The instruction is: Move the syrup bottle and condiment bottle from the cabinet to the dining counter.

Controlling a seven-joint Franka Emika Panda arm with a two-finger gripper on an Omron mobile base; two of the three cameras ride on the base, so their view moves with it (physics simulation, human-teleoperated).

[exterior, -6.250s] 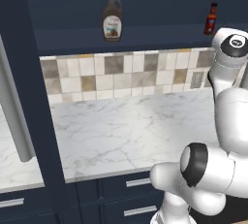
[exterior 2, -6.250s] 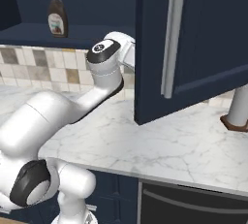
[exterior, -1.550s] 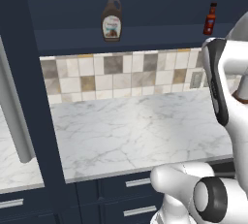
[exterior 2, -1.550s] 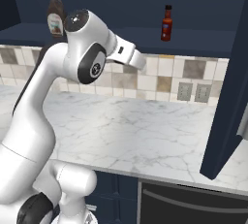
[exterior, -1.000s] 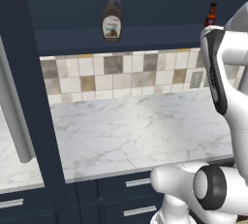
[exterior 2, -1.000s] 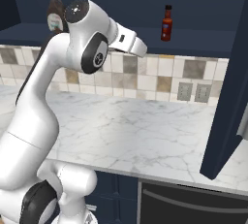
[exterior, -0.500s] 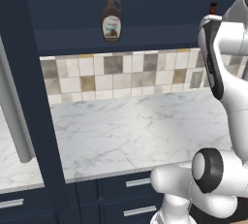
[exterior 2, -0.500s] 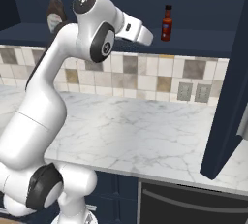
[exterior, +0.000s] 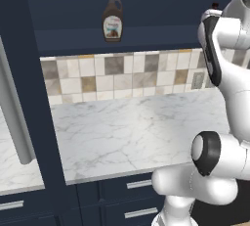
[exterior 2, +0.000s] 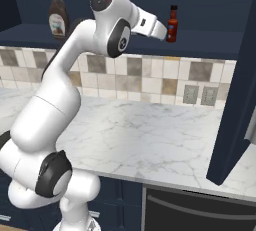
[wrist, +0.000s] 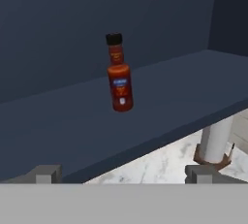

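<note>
So over the last second or so the arm has swung its pincer (exterior 2: 161, 31) up to shelf height in the cabinet (exterior 2: 210, 42), and it's now just beside the condiment bottle (exterior 2: 172, 23) at the upper middle of the right base view, jaws spread wide with nothing in them, so I'd say it's lining up grab number one. In the hand view that slim glossy red bottle sits upright, black cap on, just above centre on the flat matte navy shelf. The syrup bottle (exterior: 112, 15), fat, rounded and dark brown with a pale label, stands untouched at the top of the left base view above the veined marble table (exterior: 132, 132).
</note>
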